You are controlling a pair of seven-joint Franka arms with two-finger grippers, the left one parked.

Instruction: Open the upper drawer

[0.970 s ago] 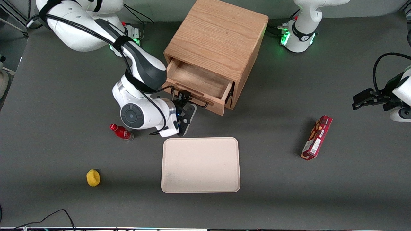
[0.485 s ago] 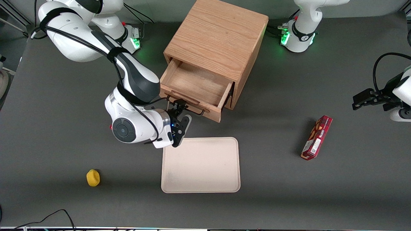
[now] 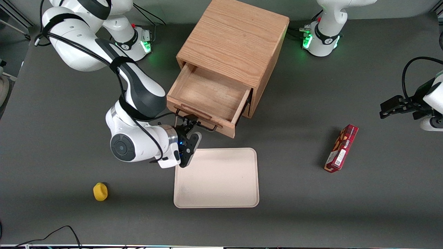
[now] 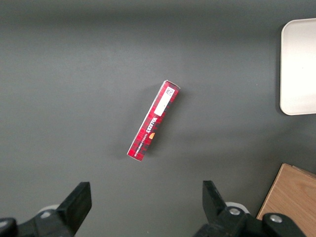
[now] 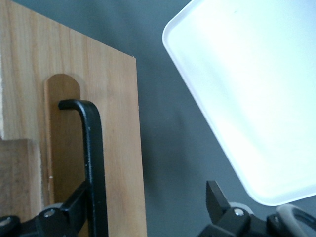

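The wooden cabinet (image 3: 235,45) stands at the middle of the table. Its upper drawer (image 3: 207,95) is pulled well out and is empty inside. A black bar handle (image 3: 197,123) runs along the drawer front (image 5: 113,128). My right gripper (image 3: 188,125) is at that handle, in front of the drawer. In the right wrist view the gripper (image 5: 146,197) is open, its jaws wide apart. One of the fingers (image 5: 74,202) sits hooked against the handle bar (image 5: 94,163), between the bar and the drawer front. The other stands free over the table.
A pale tray (image 3: 216,178) lies just in front of the drawer, nearer the front camera, and shows in the right wrist view (image 5: 256,98). A red box (image 3: 341,148) lies toward the parked arm's end. A yellow object (image 3: 100,191) lies toward the working arm's end.
The drawer has slid farther out of the cabinet. My right gripper moved with the handle toward the front camera. The arm now covers the red bottle that showed before.
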